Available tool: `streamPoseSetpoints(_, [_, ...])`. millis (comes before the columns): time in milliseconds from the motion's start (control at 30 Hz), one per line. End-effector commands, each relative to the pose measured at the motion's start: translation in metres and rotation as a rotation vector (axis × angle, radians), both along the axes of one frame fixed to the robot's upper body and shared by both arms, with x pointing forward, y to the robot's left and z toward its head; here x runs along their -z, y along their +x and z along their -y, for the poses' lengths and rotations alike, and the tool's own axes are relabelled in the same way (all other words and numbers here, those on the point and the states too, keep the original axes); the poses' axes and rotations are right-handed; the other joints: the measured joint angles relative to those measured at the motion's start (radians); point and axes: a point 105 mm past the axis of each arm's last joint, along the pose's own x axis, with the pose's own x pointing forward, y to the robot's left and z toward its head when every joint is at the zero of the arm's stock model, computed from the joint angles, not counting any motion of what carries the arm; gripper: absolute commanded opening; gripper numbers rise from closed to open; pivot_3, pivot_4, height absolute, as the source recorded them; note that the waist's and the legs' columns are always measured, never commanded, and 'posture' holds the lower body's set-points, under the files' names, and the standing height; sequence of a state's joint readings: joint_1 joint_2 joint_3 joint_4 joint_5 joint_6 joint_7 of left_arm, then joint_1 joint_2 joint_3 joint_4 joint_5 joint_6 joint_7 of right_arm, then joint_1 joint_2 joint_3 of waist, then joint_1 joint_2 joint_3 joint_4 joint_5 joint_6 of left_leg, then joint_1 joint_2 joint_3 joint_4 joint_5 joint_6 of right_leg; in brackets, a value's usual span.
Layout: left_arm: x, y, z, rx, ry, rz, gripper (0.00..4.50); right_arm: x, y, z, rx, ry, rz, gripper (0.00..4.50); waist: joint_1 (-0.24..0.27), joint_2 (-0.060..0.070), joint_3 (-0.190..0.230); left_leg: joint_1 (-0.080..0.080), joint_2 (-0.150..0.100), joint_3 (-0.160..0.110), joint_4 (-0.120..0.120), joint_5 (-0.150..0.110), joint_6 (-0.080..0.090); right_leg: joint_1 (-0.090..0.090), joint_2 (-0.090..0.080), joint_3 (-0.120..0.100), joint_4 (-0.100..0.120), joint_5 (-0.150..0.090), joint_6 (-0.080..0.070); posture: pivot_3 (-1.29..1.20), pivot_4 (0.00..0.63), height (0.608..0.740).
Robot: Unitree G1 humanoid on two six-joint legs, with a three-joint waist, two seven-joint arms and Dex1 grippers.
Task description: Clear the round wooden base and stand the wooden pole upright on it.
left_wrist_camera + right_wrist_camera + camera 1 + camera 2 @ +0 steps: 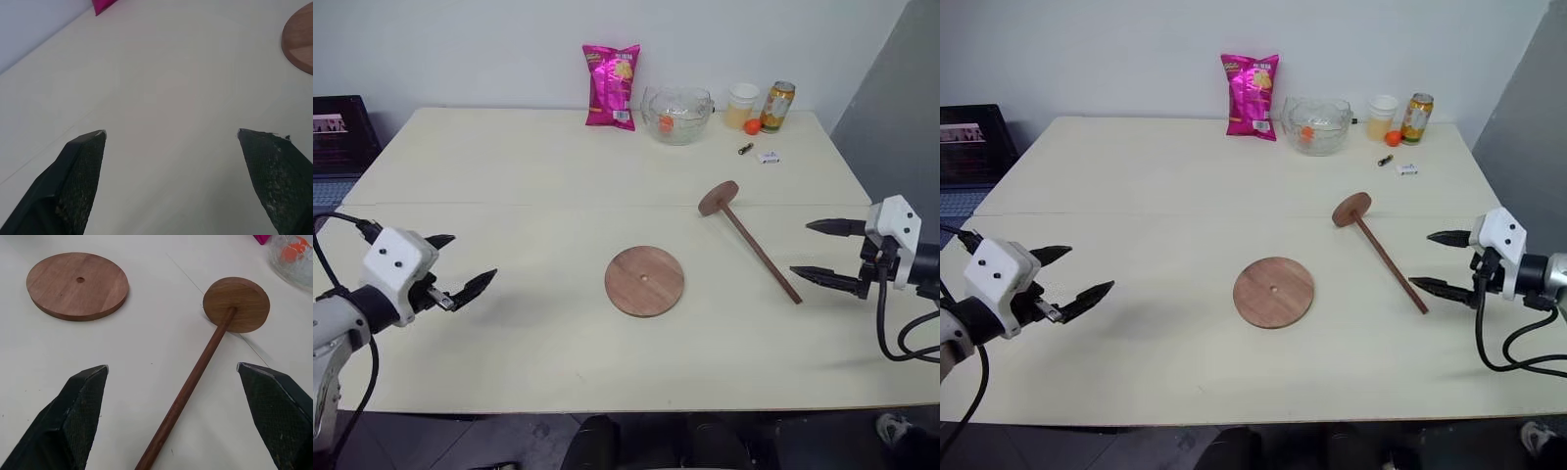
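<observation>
my left gripper (pixel 460 264) hangs over the left side of the table (pixel 509 176), its two black fingers spread wide with nothing between them. to its right, near the middle of the table, the round wooden base (pixel 644 281) lies flat and bare, its small centre hole facing up. further right the wooden pole (pixel 751 240) lies on its side, apart from the base, its disc end toward the far edge and its thin end pointing toward my right gripper (pixel 824 252). that gripper is spread wide and empty, just beside the pole's thin end. a pink snack bag (pixel 611 86), a glass bowl (pixel 676 115) and a can (pixel 776 106) stand along the far edge.
</observation>
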State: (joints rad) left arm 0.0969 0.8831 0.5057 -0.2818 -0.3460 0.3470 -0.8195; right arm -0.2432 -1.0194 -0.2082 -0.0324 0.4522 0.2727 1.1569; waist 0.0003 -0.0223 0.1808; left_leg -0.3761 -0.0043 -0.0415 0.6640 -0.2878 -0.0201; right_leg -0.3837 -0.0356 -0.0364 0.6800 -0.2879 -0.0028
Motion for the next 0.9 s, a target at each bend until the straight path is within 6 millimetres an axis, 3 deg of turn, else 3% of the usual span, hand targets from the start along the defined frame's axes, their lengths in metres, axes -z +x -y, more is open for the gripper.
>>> streamPoseSetpoints(33, [-0.007, 0.001, 0.006, 0.051, 0.016, 0.015, 4.5, -0.012, -0.003, 0.003, 0.001, -0.025, 0.042, 4.43, 0.0, 0.0, 0.0, 0.0, 0.0, 0.0, 0.0, 0.0, 0.0, 0.0, 0.0, 0.0, 0.0, 0.0, 0.0, 0.0, 0.15, 0.74])
streamPoseSetpoints(300, [-0.003, 0.005, 0.008, 0.051, 0.049, -0.006, 4.5, -0.011, -0.003, 0.005, 0.018, -0.04, 0.047, 4.43, 0.0, 0.0, 0.0, 0.0, 0.0, 0.0, 0.0, 0.0, 0.0, 0.0, 0.0, 0.0, 0.0, 0.0, 0.0, 0.0, 0.15, 0.74])
streamPoseSetpoints(433, [-0.001, 0.003, 0.023, 0.164, 0.104, -0.029, 4.5, -0.008, -0.004, 0.004, 0.021, -0.056, 0.032, 4.43, 0.0, 0.0, 0.0, 0.0, 0.0, 0.0, 0.0, 0.0, 0.0, 0.0, 0.0, 0.0, 0.0, 0.0, 0.0, 0.0, 0.15, 0.74])
streamPoseSetpoints(733, [-0.019, -0.001, 0.088, 0.424, 0.003, -0.002, 4.5, -0.009, -0.001, -0.017, -0.047, -0.092, 0.014, 4.43, 0.0, 0.0, 0.0, -0.001, 0.0, 0.0, 0.0, 0.0, 0.0, 0.0, 0.0, 0.0, 0.0, 0.0, 0.0, 0.0, 0.15, 0.74])
streamPoseSetpoints(900, [-0.012, -0.01, 0.135, 0.62, -0.054, -0.052, 4.5, -0.003, 0.017, -0.021, 0.073, -0.097, -0.042, 4.43, -0.001, 0.0, 0.0, -0.001, 0.0, 0.0, 0.0, 0.0, 0.0, 0.0, 0.0, 0.0, 0.0, 0.0, 0.0, 0.0, 0.15, 0.74])
